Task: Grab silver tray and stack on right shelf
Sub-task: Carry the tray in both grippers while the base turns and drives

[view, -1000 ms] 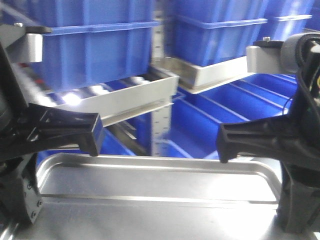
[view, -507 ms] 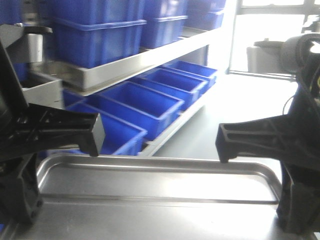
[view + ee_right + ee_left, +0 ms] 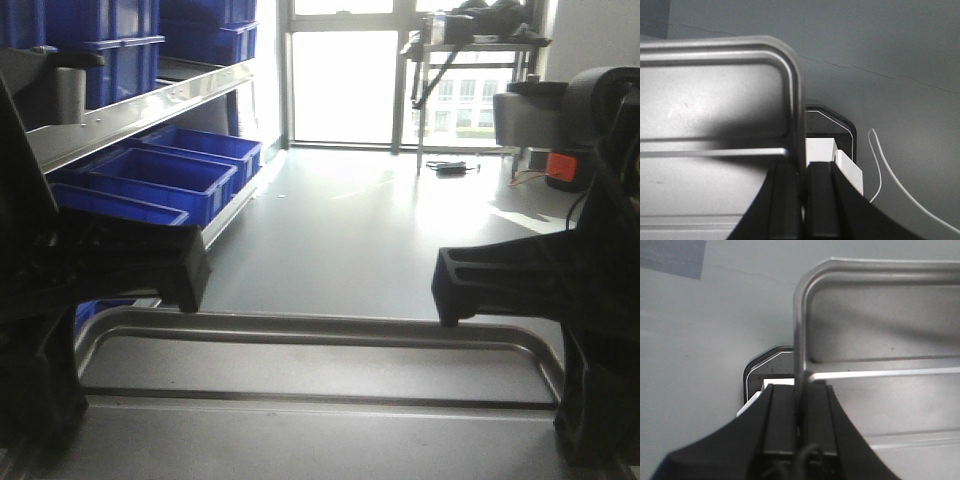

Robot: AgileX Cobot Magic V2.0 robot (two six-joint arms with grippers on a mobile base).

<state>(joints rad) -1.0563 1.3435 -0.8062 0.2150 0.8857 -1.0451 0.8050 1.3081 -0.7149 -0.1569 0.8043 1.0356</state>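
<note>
A grey floor (image 3: 380, 230) runs toward bright windows (image 3: 345, 85), with the right shelf (image 3: 150, 105) and its blue bins (image 3: 150, 180) at far left. The silver tray (image 3: 300, 370) hangs level in the foreground, well apart from the shelf. The left gripper (image 3: 801, 395) and right gripper (image 3: 802, 175) each pinch an end rim, jaws clamped on the metal.

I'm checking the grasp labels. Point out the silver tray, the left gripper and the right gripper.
silver tray (image 3: 300, 365): front view, bare floor beyond the ridge.
left gripper (image 3: 801, 392): left wrist view, midway between its fingertips.
right gripper (image 3: 803, 170): right wrist view, midway between its fingertips.
</note>
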